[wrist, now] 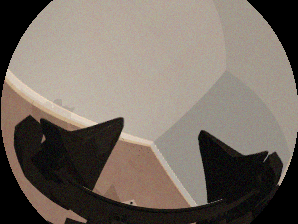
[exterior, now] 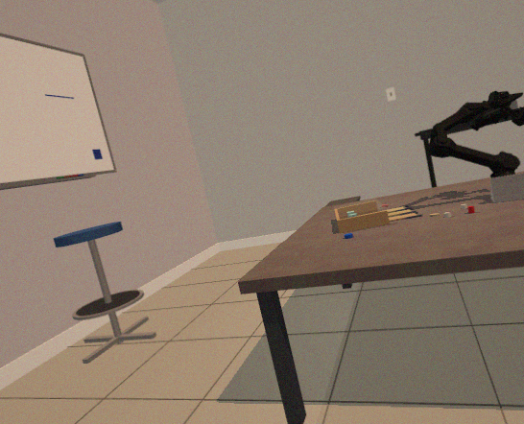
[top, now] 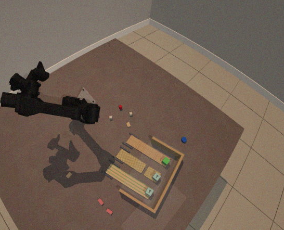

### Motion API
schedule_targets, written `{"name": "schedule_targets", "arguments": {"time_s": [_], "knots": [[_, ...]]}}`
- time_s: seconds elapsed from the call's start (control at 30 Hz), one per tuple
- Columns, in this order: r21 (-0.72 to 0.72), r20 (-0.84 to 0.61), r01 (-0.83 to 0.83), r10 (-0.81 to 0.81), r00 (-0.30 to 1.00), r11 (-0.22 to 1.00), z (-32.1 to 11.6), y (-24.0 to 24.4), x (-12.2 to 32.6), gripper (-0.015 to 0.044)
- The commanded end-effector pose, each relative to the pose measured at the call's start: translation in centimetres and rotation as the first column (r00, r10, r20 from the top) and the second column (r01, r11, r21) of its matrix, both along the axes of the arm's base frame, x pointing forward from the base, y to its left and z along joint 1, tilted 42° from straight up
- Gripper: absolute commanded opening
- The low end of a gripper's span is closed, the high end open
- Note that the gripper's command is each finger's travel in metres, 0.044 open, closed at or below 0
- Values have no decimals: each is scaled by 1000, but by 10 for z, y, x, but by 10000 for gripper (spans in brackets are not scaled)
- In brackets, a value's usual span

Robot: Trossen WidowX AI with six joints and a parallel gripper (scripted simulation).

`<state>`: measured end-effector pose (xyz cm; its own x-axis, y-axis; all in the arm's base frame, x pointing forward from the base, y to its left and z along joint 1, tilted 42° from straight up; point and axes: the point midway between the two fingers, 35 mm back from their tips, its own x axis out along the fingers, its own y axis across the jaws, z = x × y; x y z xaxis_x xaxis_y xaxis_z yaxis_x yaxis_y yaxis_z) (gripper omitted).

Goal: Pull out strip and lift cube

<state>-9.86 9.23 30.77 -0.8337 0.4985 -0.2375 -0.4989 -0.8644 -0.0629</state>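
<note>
Arm [top: 49,106] — matte black, blocky links, no markings; jaws — black pointed wedges.

Loose bits on the brown table [top: 150,78], and the room around it

A red peg [top: 120,106] and three small tan blocks [top: 128,124] lie near the table's middle; a blue peg [top: 183,139] sits toward the right edge, two pink tiles [top: 104,206] by the near edge. Off the table stand a blue stool [exterior: 88,234] and a whiteboard [exterior: 37,110].

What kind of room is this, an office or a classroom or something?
Probably a small lab or classroom corner: a whiteboard on the wall, a blue stool on a tiled floor, and a robot arm mounted at a brown table.
</note>
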Motion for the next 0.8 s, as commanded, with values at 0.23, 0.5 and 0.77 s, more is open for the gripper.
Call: {"name": "schedule_targets", "arguments": {"time_s": [0.23,0.5,0.77], "knots": [[-11,27,-272,272,962,962,-1,-51,-38,400],[-13,94,-624,622,777,782,-8,-145,-58,400],[-17,158,-855,846,510,519,-22,-226,-31,400]]}}
